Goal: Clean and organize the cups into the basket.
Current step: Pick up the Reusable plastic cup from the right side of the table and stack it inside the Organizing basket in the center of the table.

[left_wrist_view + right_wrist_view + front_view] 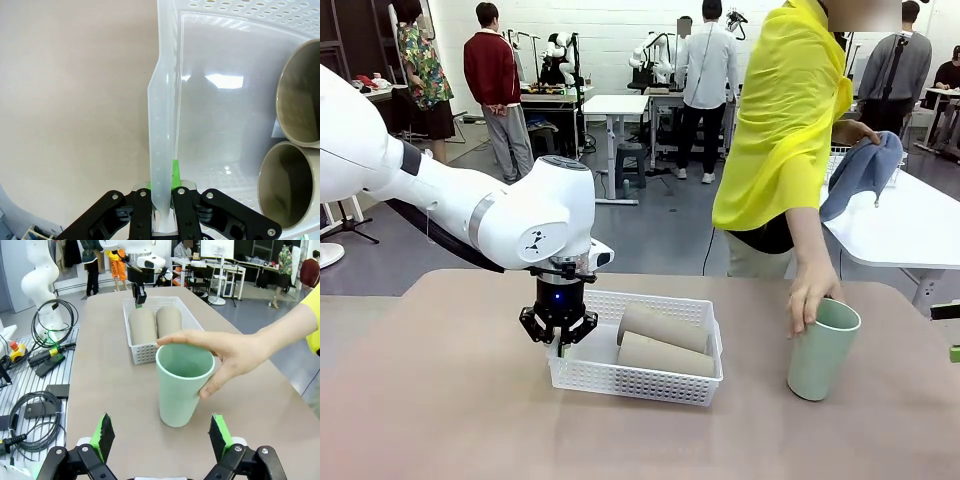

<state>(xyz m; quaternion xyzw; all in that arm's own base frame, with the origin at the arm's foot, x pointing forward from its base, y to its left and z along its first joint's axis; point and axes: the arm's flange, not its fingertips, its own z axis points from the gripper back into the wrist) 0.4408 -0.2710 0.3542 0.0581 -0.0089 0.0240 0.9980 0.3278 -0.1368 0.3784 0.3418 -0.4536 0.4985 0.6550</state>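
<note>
The basket [630,381] sits in the middle of the surface [440,410] and holds two tan cups [663,327] — both on their sides, side by side and touching, mouths toward its 9 o'clock end. The left gripper [560,340] is clamped on the basket's wall at that end, one finger inside, one outside. At the basket's 3 o'clock, apart from it, the green cup [822,352] stands upright and empty — a person's hand [810,298] holds its rim. The right gripper [161,429] is spread wide, holding nothing
</note>
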